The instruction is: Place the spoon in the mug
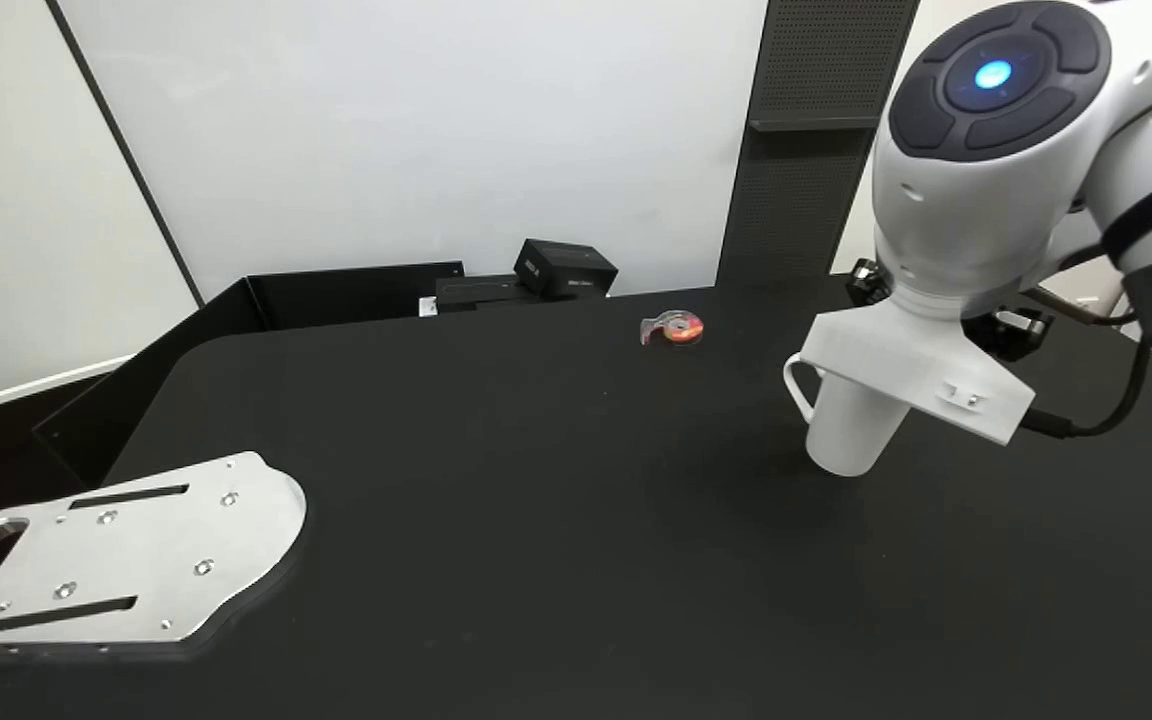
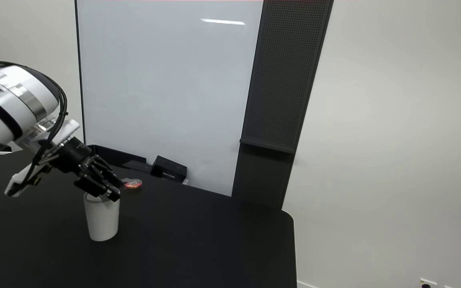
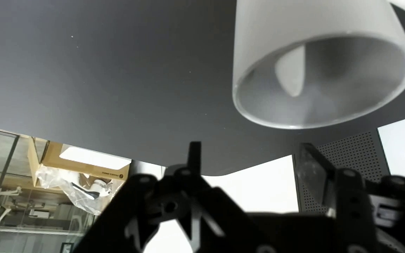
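The white mug [image 2: 102, 218] stands on the black table, its top partly hidden by the wrist in an exterior view [image 1: 851, 425]. Its loop handle shows there on the left side. In the wrist view, the mug [image 3: 315, 21] is at the upper right with its mouth facing the camera. The white spoon [image 3: 291, 72] is inside the mug, resting against the inner wall; only its rounded end shows. My gripper [image 3: 253, 151] is open, with nothing between its fingers. In an exterior view, the gripper [image 2: 117, 189] is just above the mug's rim.
A clear tape dispenser [image 1: 678, 327] lies on the table beyond the mug. A flat silver-grey plate with slots [image 1: 151, 545] is at the table's near left edge. A black box [image 1: 564, 268] sits at the back edge, by the whiteboard.
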Available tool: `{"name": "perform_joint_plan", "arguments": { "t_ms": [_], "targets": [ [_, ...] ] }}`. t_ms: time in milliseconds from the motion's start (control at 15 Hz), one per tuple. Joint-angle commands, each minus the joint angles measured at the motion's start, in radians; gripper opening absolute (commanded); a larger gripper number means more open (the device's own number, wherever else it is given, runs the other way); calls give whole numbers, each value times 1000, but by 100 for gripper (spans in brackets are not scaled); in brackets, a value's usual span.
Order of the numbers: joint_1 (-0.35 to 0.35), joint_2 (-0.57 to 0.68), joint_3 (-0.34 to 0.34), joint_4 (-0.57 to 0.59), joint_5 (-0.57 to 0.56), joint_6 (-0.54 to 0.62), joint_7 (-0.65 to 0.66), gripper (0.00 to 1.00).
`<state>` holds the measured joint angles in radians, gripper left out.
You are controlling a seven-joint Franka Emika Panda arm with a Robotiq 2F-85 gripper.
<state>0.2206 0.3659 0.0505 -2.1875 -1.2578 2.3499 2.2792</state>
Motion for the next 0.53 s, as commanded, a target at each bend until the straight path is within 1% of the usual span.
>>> {"name": "perform_joint_plan", "arguments": {
  "t_ms": [0,67,133,200,467],
  "targets": [
    [-33,-36,29,-14,30,24,-6,99],
    [-56,-47,46,-22,95,53,-120,100],
    [-61,-62,40,-33,137,98,-229,100],
    [-86,-71,62,-42,159,117,-309,100],
    [-98,-126,46,-62,233,143,-600,100]
  ]
}}
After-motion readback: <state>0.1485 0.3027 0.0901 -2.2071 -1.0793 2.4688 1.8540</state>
